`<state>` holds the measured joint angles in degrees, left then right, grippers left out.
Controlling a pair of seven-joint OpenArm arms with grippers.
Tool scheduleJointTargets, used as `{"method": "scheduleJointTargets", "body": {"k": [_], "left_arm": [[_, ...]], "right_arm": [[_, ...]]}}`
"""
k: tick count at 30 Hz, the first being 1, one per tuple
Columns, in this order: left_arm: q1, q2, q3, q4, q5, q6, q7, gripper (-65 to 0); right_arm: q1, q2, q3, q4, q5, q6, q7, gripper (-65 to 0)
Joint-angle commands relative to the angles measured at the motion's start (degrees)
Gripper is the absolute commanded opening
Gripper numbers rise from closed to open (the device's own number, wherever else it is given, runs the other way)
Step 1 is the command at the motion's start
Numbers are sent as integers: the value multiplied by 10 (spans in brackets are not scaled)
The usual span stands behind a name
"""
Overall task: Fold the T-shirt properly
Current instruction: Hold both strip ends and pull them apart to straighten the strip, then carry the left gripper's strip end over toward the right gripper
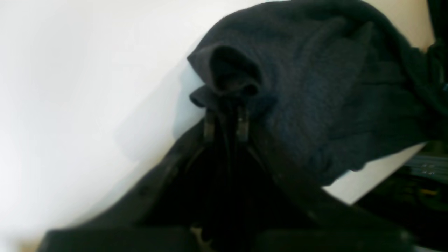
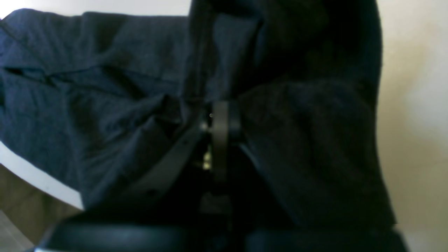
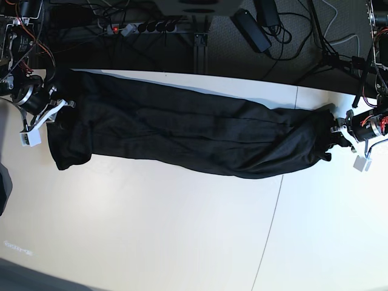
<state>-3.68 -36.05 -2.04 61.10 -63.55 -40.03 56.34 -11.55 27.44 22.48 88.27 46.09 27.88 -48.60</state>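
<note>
Black cloth, the T-shirt [image 3: 182, 136], lies stretched along the far edge of the table [image 3: 151, 242], long axis from one arm to the other. I see my left gripper [image 1: 225, 122] pinching one end and my right gripper [image 2: 218, 120] clenched on the opposite end, both arms reaching low, the left a little lower.

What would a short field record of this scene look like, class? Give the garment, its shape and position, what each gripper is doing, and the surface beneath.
garment: large black soft-fabric T-shirt
shape: bunched into a long, wrinkled band, not yet a neat fold
position: stretched across the far side of the white table
left gripper: closed on a bunched end of the T-shirt
right gripper: shut, pinching the opposite end
print: none visible on the side showing
</note>
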Motion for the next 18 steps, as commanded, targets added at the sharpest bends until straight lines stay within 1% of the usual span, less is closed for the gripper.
{"method": "scheduleJointTargets", "body": {"k": [1,4,7,12,18], "left_arm": [[-16,-13,-1,2,39,0,-4,-650],[-46,-17,-1,2,82,0,-22,-650],[-82,-24,-1,-3,119,0,-24,-650],[-137,-44,-1,-35,151,0,-47,-650],[-192,-60,-1,-72,172,0,-54,-650]], "right_arm": [[6,11,6,10,15,36,3,-650],[6,11,11,10,23,36,-2,-650],[6,11,17,10,30,36,-10,-650],[6,11,32,10,41,36,-14,-650],[6,11,46,11,54,37,-18,-650]]}}
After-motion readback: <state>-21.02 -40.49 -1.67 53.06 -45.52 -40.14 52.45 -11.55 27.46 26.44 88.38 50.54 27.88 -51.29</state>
